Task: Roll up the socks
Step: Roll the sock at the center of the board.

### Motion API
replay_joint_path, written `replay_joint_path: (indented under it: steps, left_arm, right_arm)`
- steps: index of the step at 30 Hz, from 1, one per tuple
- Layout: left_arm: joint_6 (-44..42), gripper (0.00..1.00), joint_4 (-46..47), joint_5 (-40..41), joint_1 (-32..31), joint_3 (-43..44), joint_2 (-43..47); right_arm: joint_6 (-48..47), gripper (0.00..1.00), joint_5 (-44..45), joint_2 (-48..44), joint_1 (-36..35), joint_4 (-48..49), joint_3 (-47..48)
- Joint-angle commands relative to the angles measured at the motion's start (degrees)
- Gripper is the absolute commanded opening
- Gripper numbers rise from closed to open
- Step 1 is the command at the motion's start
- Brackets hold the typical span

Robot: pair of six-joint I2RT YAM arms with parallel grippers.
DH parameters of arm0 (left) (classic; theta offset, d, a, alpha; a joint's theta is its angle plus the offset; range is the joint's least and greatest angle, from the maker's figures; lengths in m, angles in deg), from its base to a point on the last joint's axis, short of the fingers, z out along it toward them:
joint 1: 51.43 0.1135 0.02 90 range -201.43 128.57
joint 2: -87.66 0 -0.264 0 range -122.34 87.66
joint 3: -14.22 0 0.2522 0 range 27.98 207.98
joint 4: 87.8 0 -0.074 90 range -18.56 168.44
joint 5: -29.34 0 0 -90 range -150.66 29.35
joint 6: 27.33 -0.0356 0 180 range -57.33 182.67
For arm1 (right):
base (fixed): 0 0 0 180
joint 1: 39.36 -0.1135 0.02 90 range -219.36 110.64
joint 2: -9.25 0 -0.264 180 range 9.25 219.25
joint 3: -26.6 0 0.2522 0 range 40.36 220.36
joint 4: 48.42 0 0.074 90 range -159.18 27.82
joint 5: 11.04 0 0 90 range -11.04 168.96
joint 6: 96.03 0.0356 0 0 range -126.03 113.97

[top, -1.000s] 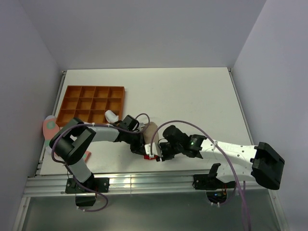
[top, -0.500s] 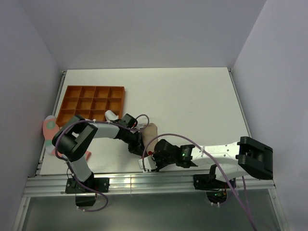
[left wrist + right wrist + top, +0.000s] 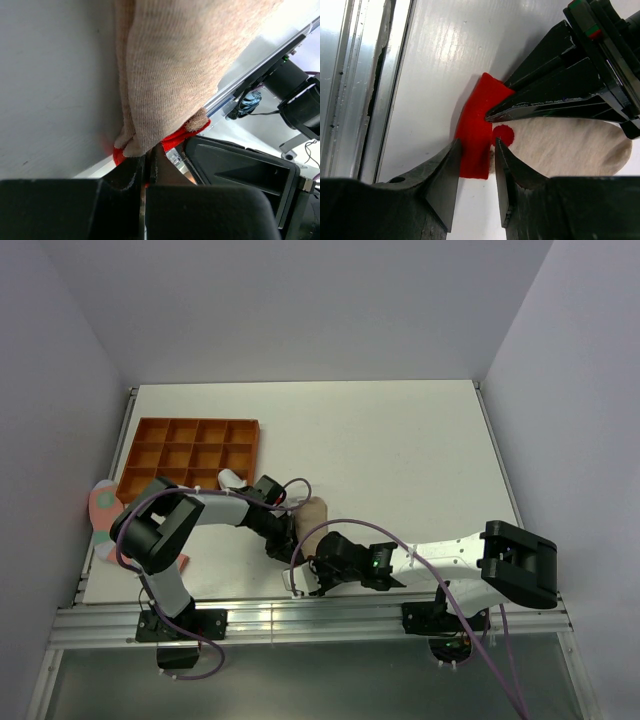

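Soft beige knit sock [image 3: 313, 510] lies flat on the white tabletop [image 3: 400, 450], close to the front edge and a bit left of centre. Its near end is red, poking out toward the aluminium rail [image 3: 320, 618] along that edge.

Tabletop is smooth and matte, w/ plain grey walls on three sides. Far half and right side are open. To the left rear is an orange plastic compartment tray [image 3: 190, 455], w/ a small white sock [image 3: 230, 478] just beside its near right corner.

Left claw [image 3: 148, 162] has its fingers together, tips touching where the red end meets the beige knit. Right claw [image 3: 475, 141] comes in from the rail side w/ jaws partly apart, straddling the sock's folded red end. Fabric nearly fills the gap; can't tell if it's a real pinch. The two claws are almost tip to tip.
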Motion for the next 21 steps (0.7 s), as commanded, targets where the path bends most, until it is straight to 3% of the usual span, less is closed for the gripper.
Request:
replay_joint_path:
  steps: [1, 21]
  left_arm:
    - [-3.6, 0.00, -4.2, 6.9, 0.5, 0.0, -2.0]
    - [-4.4, 0.00, -3.8, 7.4, 0.7, -0.3, -2.9]
  right_arm:
    - [0.8, 0.41, 0.5, -0.5, -0.5, 1.1, 0.8]
    - [3.1, 0.44, -1.1, 0.1, -1.3, -4.4, 4.1]
